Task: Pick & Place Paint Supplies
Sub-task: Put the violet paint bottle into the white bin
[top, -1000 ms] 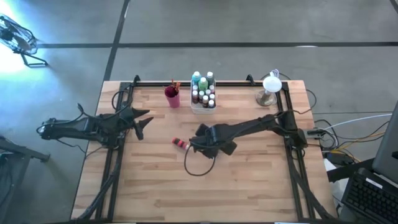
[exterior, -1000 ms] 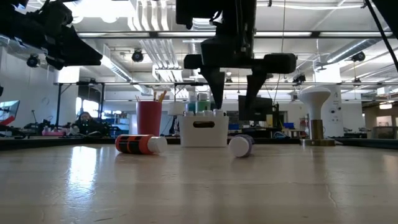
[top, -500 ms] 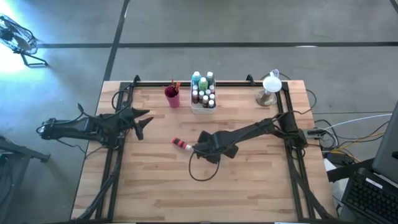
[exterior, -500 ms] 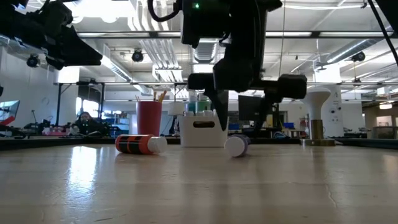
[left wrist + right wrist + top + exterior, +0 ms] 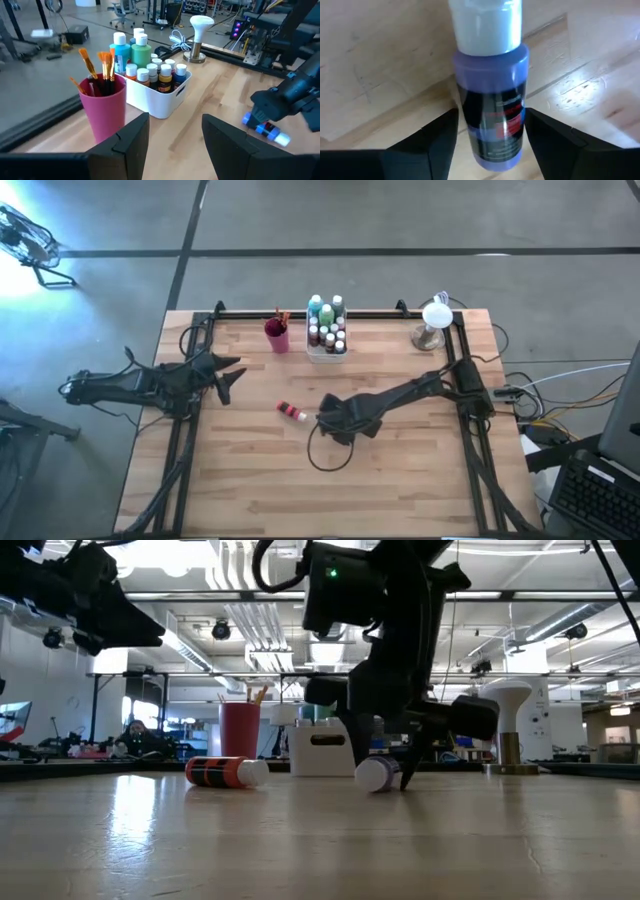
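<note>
The right arm reaches from its mount at the right edge of the surface (image 5: 240, 480) in toward the middle, stretched long and low, with its wrist bent down so that the right end effector (image 5: 490, 131) stands at the wood. Its two dark fingers (image 5: 427, 142) straddle a blue paint bottle (image 5: 490, 105) that lies on its side on the surface, white cap pointing away from the wrist; the fingers stand on either side of the bottle's body, close to it, and whether they already press on it cannot be told, though the bottle rests on the wood and is not lifted. In the low view the same bottle (image 5: 378, 774) shows between the finger ends with its cap toward the camera. Just beyond this end effector, on the side away from its arm's mount, a red paint bottle (image 5: 291, 412) lies on its side, apart from the fingers. Farther off, toward the back edge, stand the white tray (image 5: 326, 352) packed with upright paint bottles (image 5: 159, 75) and, just beside it, the magenta cup (image 5: 104, 107) holding orange-tipped paintbrushes (image 5: 106, 67). A white lamp (image 5: 434, 320) stands near the back right corner. The left arm waits folded at the left edge, held above the surface, its left end effector (image 5: 175, 145) partly open and empty, pointed toward the cup and tray.
</note>
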You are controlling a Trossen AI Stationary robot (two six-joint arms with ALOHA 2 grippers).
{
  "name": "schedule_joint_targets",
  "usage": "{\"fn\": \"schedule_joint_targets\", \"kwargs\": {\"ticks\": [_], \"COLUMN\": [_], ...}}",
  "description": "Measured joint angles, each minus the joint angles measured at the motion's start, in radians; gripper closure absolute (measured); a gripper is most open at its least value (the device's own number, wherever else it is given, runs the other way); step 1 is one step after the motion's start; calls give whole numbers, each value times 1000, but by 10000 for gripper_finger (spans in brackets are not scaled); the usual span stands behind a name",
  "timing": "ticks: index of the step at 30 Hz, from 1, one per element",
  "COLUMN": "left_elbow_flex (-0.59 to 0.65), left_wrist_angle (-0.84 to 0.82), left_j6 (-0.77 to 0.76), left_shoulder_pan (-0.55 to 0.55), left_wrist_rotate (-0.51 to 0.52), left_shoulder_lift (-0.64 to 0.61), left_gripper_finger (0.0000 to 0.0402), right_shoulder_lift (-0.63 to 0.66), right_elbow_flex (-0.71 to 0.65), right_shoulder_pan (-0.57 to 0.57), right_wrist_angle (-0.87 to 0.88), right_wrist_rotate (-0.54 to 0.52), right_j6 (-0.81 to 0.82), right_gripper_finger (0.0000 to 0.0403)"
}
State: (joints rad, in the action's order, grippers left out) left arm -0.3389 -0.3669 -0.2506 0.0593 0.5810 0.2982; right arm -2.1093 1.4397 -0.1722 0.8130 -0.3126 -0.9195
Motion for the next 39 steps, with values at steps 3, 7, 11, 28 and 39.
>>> {"fn": "schedule_joint_targets", "kwargs": {"ticks": [3, 7, 11, 28, 39], "left_elbow_flex": [0, 0, 0, 0, -2], "left_wrist_angle": [-1, 0, 8, 182, 762], "left_j6": [-41, -31, 15, -27, 325], "left_shoulder_pan": [1, 1, 0, 0, 2], "left_wrist_rotate": [-31, -48, -32, -83, -434], "left_shoulder_lift": [3, 12, 15, 37, 241], "left_gripper_finger": [213, 213, 213, 213, 213], "right_shoulder_lift": [0, -1, -2, 329, 479], "right_elbow_flex": [-27, -30, -13, 0, -52], "right_shoulder_pan": [0, 0, 0, 1, 24], "right_wrist_angle": [-33, -42, -70, -88, -365], "right_wrist_rotate": [-1, 9, 20, 329, 190], "right_j6": [58, 177, 283, 736, 809], "right_gripper_finger": [190, 227, 290, 315, 315]}}
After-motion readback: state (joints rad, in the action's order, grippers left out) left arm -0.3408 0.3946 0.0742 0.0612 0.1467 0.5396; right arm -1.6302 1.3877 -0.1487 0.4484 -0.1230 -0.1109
